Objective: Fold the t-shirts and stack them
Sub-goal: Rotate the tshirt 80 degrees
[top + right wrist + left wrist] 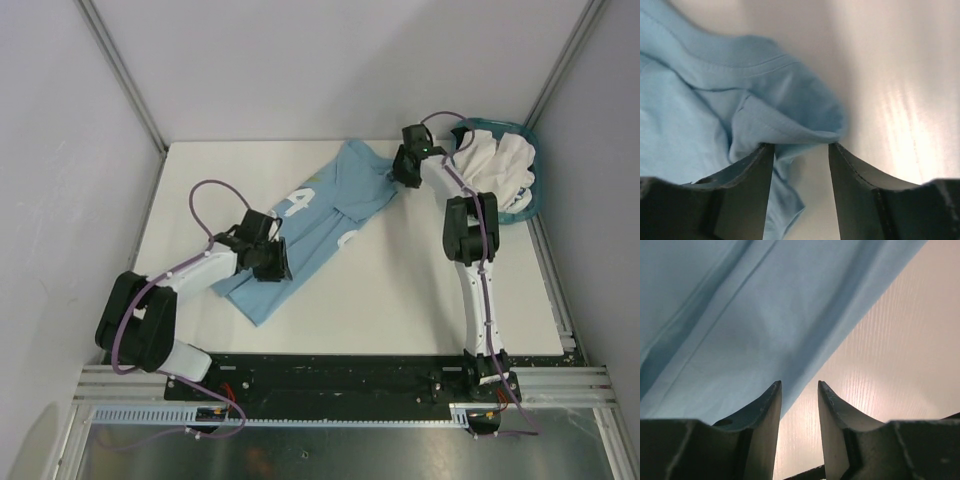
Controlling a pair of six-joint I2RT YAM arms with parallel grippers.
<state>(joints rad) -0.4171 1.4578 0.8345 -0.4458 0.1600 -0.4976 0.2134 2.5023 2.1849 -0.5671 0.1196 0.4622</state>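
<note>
The light blue t-shirt (305, 225) with white print lies diagonally across the white table (400, 290). My left gripper (272, 262) is open over the shirt's lower right edge; in the left wrist view the blue cloth (750, 315) fills the upper left, its edge by my left fingertip (775, 390). My right gripper (405, 172) is open at the shirt's upper right corner; in the right wrist view a bunched fold of blue cloth (785, 125) lies across the tips of the open jaws. White t-shirts (495, 165) are heaped in the teal basket (530, 200).
The basket stands at the table's far right corner, right next to my right arm. Grey walls enclose the table at the back and sides. A black rail (340, 372) runs along the near edge.
</note>
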